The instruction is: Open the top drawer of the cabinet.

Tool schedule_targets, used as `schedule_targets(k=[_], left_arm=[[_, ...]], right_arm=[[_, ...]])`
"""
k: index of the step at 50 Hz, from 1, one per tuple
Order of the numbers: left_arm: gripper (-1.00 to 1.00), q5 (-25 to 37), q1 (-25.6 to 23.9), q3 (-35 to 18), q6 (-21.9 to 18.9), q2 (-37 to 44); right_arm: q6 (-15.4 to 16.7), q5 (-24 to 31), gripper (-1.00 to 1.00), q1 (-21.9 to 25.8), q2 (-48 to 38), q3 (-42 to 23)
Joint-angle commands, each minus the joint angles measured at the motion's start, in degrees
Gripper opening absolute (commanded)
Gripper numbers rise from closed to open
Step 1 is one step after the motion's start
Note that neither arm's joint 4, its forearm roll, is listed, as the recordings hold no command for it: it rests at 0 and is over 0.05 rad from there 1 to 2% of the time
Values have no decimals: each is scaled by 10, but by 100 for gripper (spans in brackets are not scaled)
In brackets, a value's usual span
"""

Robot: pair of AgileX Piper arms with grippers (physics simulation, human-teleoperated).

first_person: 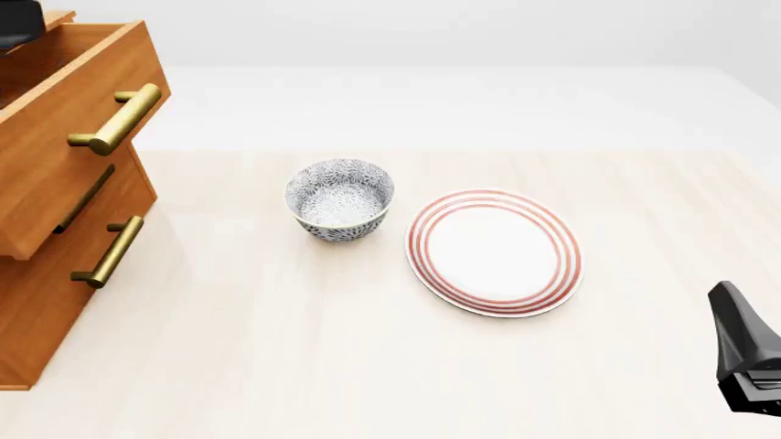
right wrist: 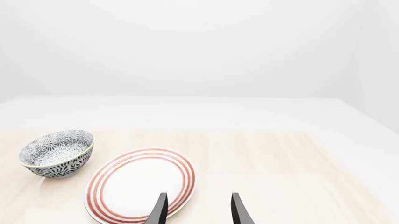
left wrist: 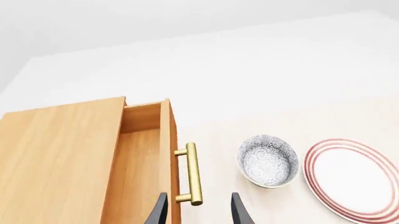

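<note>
Wood top drawer (first_person: pixel 61 119) w/ cylindrical brass handle (first_person: pixel 119 119).

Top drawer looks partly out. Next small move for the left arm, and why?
Probably lift the left claw clear. The top drawer is already out past the cabinet front, and the open claw straddles the handle without gripping it.

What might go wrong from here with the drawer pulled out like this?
The left gripper hangs open above the brass handle, holding nothing, so a careless retreat might clip the handle. The top drawer juts out over the table toward the patterned bowl; pulling further may bring it nearer, or tip the cabinet.
</note>
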State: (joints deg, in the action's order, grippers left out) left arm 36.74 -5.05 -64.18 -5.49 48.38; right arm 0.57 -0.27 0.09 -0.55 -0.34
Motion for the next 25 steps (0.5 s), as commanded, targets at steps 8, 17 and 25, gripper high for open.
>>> schedule_targets(k=[8,17,25], left_arm=[[100,58,33,-41,45,28],[100,81,47,-59,49,53],[100,103,54,-82,58,65]], right_arm=[[0,0,100,0,0,0],[0,0,100,0,0,0],[0,0,100,0,0,0]])
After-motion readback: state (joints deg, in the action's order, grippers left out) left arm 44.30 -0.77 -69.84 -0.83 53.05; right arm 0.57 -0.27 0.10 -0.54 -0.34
